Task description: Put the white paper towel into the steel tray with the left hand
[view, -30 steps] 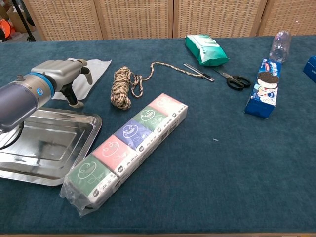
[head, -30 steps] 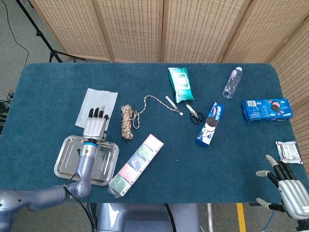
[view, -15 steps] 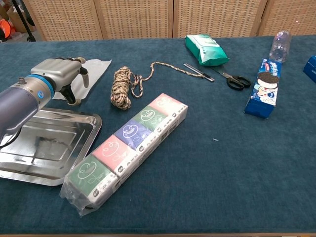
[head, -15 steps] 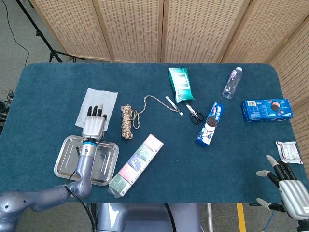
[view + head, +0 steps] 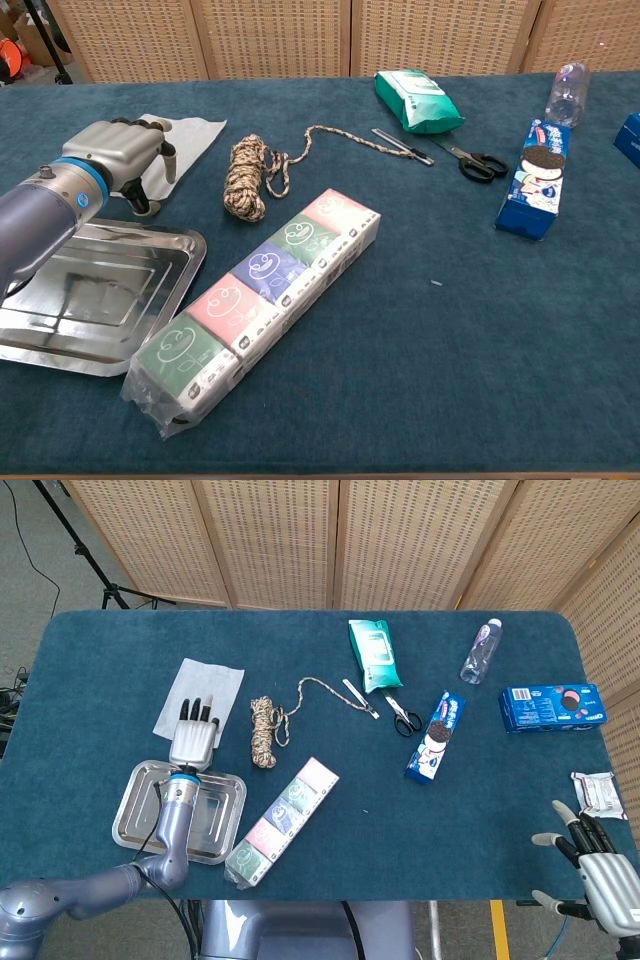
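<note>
A dark blue counter (image 5: 330,810) fills the scene, with tan wicker screens (image 5: 300,540) standing behind its far edge. At the near left lies the steel tray (image 5: 135,815), shiny and rectangular. The robot's left arm (image 5: 170,830) reaches across it from the near side toward the far side. Just right of the tray sits a long plastic-wrapped pack of coloured tissue boxes (image 5: 282,820), lying diagonally. Just beyond the tray's far edge, the white paper towel (image 5: 205,680) lies flat on the counter, outside the tray. The left hand (image 5: 194,738) is over the towel's near part, palm down, its dark fingertips (image 5: 198,711) pointing down at the sheet; whether they touch or grip it cannot be told. The right hand (image 5: 598,865) shows at the near right corner, over the counter's edge, fingers spread and holding nothing. Right of the towel is a coil of rope (image 5: 263,732) with a loose tail. Further right lie a green wipes packet (image 5: 374,654), a blue cookie box (image 5: 552,706), a blue cookie sleeve (image 5: 437,734), a clear bottle (image 5: 480,651), and scissors (image 5: 400,714).
</note>
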Action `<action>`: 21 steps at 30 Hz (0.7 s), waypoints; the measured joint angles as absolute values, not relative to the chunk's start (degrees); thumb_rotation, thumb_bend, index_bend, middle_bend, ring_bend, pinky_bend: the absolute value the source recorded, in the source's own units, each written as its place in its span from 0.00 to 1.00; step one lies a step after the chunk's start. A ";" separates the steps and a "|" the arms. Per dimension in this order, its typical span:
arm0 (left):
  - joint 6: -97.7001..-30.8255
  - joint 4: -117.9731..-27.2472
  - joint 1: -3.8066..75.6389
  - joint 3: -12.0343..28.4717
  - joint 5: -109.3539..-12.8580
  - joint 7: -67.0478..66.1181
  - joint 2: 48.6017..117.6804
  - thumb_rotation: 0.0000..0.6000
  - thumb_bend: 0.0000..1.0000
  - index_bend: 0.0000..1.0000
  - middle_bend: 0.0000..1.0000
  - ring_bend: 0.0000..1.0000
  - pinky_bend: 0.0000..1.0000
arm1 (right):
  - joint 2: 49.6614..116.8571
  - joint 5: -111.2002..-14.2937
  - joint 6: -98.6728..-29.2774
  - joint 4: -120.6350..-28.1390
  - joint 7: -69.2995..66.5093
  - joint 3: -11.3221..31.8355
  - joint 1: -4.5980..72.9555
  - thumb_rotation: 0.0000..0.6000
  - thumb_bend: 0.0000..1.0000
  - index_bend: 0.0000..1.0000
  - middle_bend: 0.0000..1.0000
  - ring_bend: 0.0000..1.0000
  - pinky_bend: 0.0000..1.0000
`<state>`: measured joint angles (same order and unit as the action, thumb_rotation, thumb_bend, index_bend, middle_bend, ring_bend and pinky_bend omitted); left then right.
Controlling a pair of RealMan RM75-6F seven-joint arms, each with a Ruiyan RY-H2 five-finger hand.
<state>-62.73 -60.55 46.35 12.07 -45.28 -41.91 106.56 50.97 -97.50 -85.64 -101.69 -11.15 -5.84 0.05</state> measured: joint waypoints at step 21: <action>-65.32 -54.25 45.39 12.74 -52.86 -39.63 108.92 1.00 0.48 0.82 0.02 0.00 0.02 | 50.94 -97.83 -85.80 -101.65 -11.29 -5.95 -0.03 1.00 0.09 0.31 0.00 0.00 0.00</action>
<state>-65.32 -54.25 45.39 12.74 -52.86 -39.63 108.92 50.94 -97.83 -85.80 -101.65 -11.29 -5.95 -0.03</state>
